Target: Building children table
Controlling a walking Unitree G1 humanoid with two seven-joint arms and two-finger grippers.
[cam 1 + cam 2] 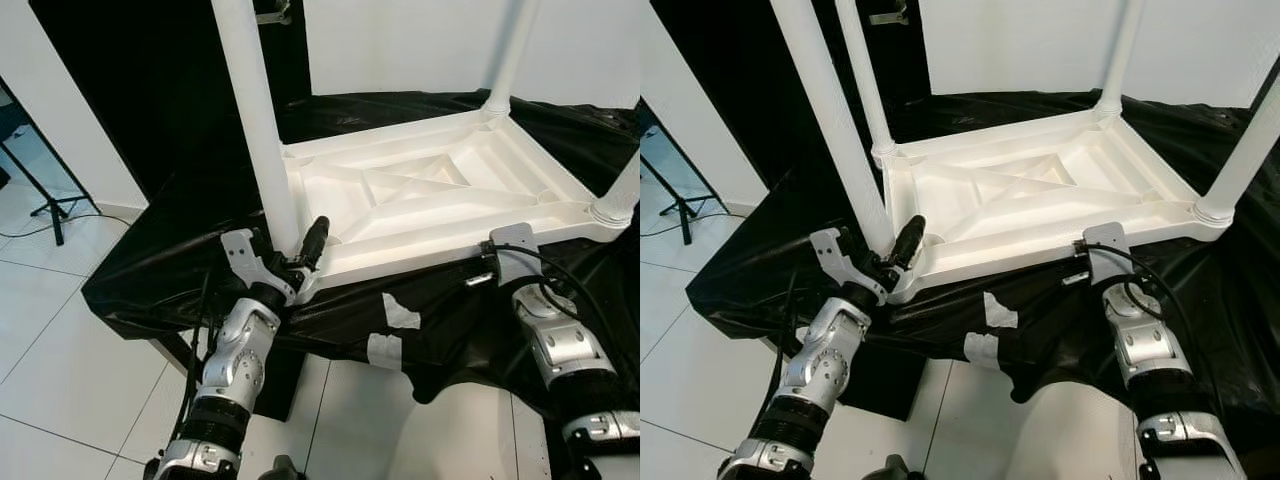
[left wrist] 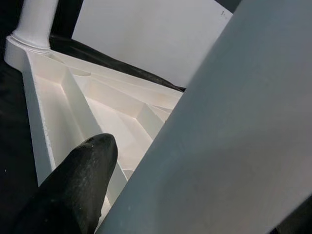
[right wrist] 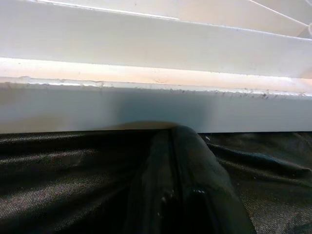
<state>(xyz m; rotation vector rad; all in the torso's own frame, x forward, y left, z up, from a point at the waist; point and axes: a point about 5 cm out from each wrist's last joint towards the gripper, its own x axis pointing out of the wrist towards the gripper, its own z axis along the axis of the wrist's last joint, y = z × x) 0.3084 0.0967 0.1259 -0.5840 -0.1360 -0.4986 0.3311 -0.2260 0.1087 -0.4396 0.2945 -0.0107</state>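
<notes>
Centre frame, white children's table lies upside down on black-draped worktop, legs up. Left pincer grips near-left leg at its base. Right pincer closed, tips against table's near edge.

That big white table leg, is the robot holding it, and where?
Yes. The left gripper holds the near-left leg at its base, where it joins the upturned table. The right gripper presses the near rim and holds nothing.
</notes>
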